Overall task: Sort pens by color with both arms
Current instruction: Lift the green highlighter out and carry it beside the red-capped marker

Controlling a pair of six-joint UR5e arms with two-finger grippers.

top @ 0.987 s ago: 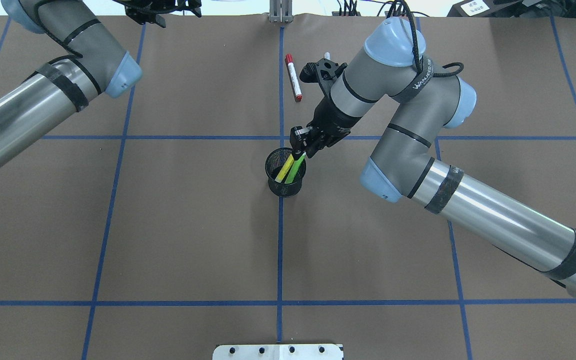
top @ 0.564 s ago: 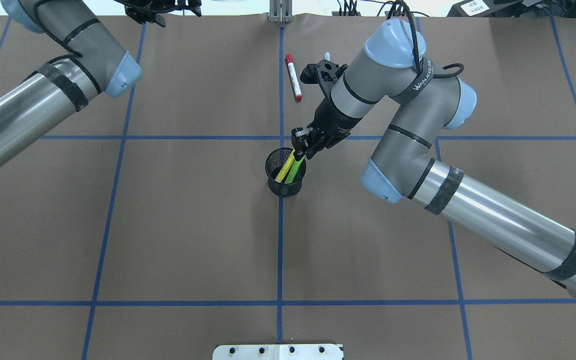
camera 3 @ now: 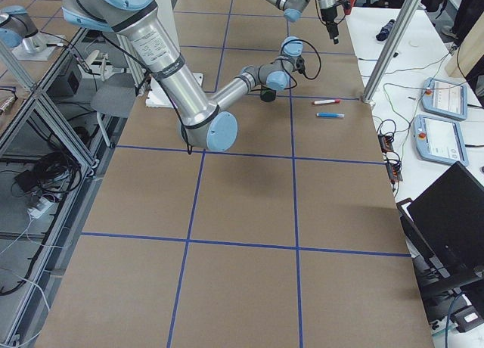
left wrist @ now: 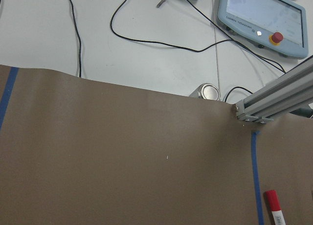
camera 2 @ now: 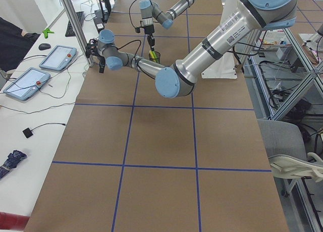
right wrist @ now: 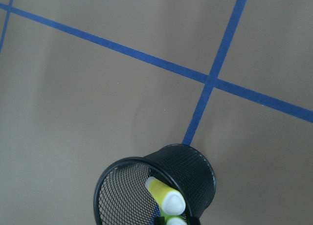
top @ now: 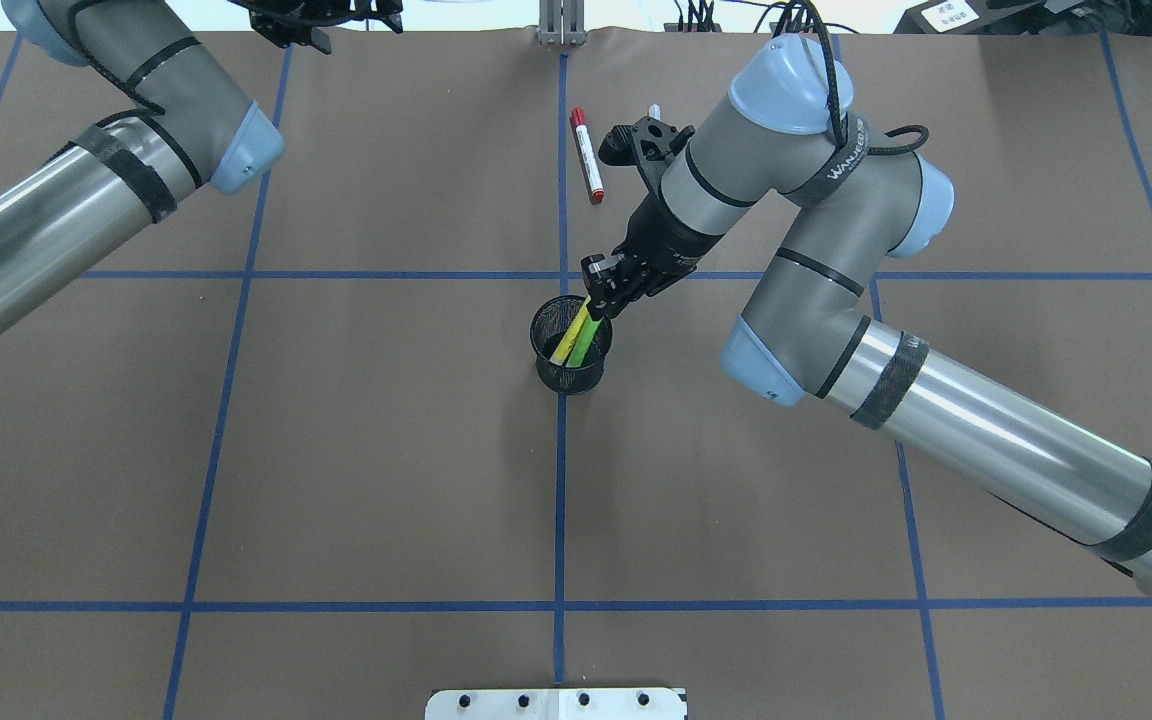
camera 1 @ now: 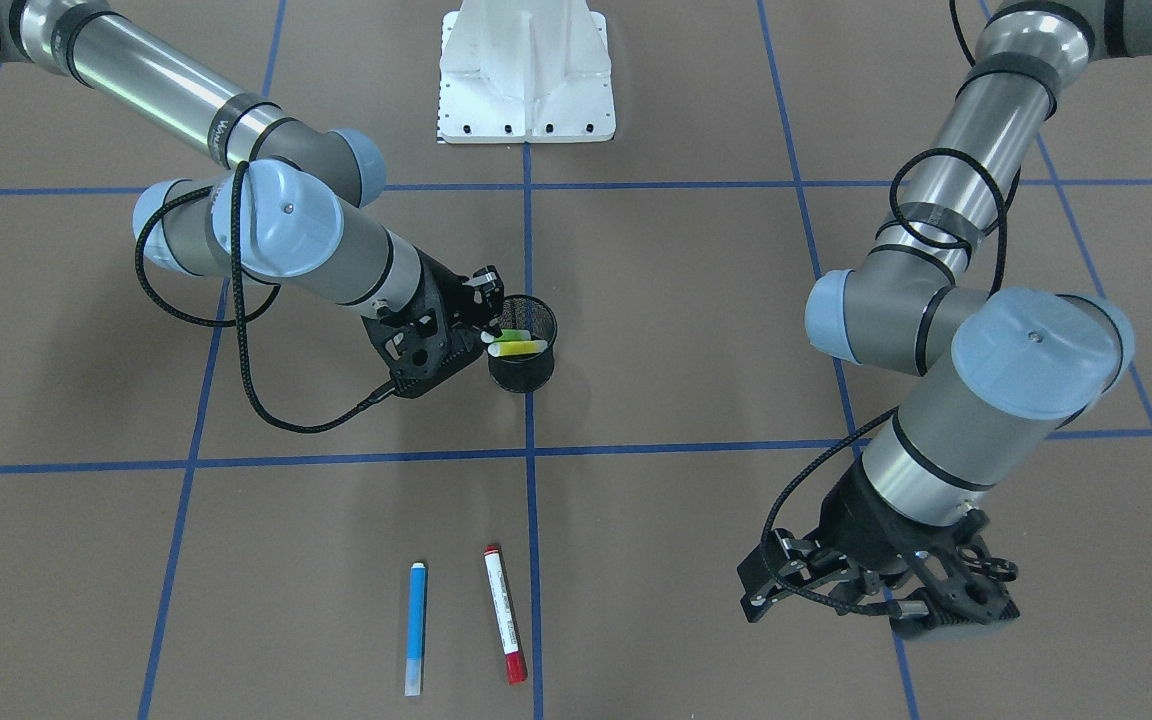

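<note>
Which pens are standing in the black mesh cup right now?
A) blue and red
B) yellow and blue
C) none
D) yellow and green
D: the yellow pen and green pen lean inside the cup, while the blue pen and red-capped pen lie outside it.

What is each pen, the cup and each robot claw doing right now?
Yellow pen: leaning inside the black mesh cup.
Green pen: leaning in the same cup, beside the yellow pen.
Black mesh cup: upright on the table.
Blue pen: lying flat on the table.
Red-capped pen: lying flat near the blue pen, not touching.
Right gripper: at the green pen's top; grip unclear.
Left gripper: open, holding nothing.
</note>
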